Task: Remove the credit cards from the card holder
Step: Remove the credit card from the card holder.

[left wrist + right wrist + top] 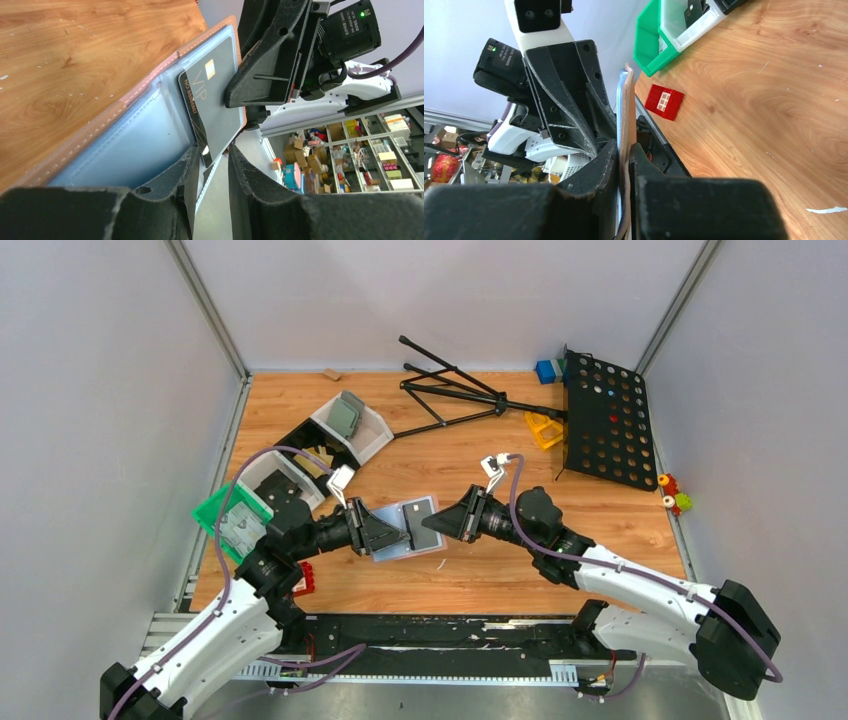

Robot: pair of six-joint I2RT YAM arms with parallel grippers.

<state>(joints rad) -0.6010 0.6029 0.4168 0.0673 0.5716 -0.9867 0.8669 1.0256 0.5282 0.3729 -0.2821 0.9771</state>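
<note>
The card holder [397, 548] is held up off the table between both grippers. In the left wrist view its blue-grey face [135, 145] and salmon edge show. A black credit card [212, 105] marked VIP with a pale chip sticks out of its pocket at an angle; it also shows from above [424, 521]. My left gripper [212, 150] is part open around the card's lower corner, which touches both fingers. My right gripper [624, 147] is shut on the holder's salmon edge [627, 110]. From above, the left gripper [392, 532] and right gripper [432, 526] face each other.
A green bin [232, 520] and white bins [372, 430] stand at the left; one holds a grey-green holder [346, 417]. A red brick [303, 578] lies near the left arm. A black tripod [460, 390] and a perforated black panel [605, 420] lie at the back right.
</note>
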